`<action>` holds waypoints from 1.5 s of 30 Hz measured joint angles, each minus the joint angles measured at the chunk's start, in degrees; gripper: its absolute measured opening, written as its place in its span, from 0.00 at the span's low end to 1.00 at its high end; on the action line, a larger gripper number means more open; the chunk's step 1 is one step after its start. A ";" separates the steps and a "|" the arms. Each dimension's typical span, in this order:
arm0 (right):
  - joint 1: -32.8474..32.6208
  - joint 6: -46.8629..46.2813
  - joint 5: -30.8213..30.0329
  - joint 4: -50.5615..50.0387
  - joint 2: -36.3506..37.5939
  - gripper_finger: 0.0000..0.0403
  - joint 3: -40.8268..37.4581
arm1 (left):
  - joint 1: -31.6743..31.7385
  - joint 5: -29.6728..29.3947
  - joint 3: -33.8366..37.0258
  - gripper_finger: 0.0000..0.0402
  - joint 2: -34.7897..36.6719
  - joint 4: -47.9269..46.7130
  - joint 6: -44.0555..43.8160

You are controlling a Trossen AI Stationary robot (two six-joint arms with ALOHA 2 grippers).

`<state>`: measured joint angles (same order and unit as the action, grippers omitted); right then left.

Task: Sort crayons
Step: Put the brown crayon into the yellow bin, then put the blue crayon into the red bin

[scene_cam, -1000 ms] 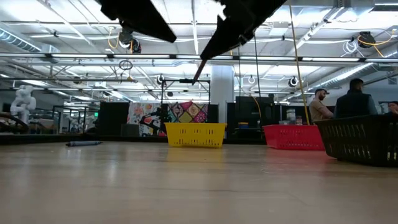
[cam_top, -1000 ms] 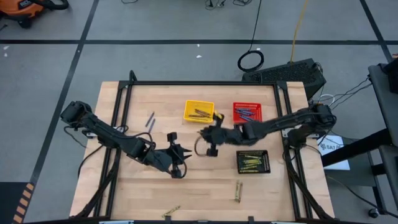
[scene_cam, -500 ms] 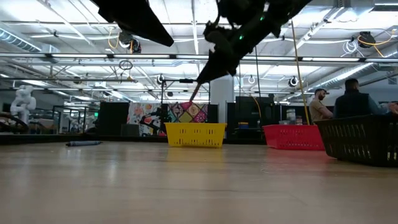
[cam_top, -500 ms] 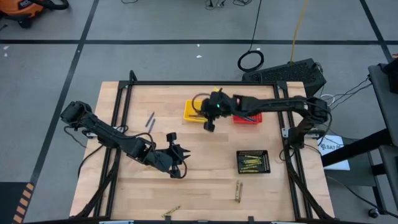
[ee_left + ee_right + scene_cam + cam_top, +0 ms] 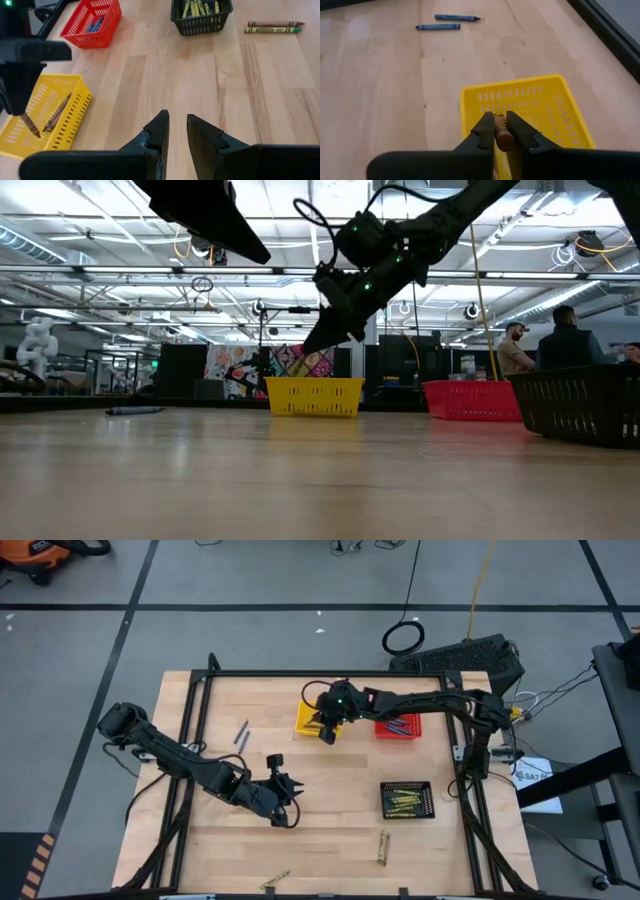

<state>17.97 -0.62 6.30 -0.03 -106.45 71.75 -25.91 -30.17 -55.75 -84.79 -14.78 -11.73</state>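
High view: my right gripper [image 5: 326,732] has swung from mid-table up over the yellow basket [image 5: 308,716] in the last second; that puts the brown crayon it carries where the other brown ones lie, so a drop looks near. My left gripper [image 5: 283,808] has not moved and waits over bare wood near the table's middle. Two blue crayons [image 5: 241,733] lie loose left of the yellow basket; a pair [image 5: 383,846] lies near the front edge, another crayon [image 5: 275,881] at the front edge itself. The red basket [image 5: 399,721] and black basket [image 5: 407,799] already hold crayons.

Low view: my right gripper [image 5: 322,332] hangs above the yellow basket [image 5: 314,396], well clear of its rim. This is the only view that gives that height.

Left wrist view: my left fingers [image 5: 159,131] stand a little apart with nothing between them. The brown crayon [image 5: 29,125] shows at the tip of the right arm, over the basket's inside.

Right wrist view: my right fingers [image 5: 485,131] are pinched tight on the brown crayon [image 5: 503,135], directly over the yellow basket [image 5: 547,107]. Only here is the grip itself plain.
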 joint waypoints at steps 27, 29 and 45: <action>0.58 -1.73 -0.03 0.92 -2.65 0.22 0.00 | 0.00 0.68 0.00 0.18 0.00 -4.08 -2.13; 0.35 -1.93 0.05 0.15 -1.99 0.23 0.00 | 0.15 0.62 0.00 0.18 0.00 -7.47 -4.73; -4.70 -0.18 4.42 -14.44 23.53 0.23 0.00 | 10.02 0.46 6.55 0.18 -0.09 -26.07 -28.44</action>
<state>13.27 -0.80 10.72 -14.48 -82.91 71.75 -15.89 -29.71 -49.19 -84.88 -40.84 -40.17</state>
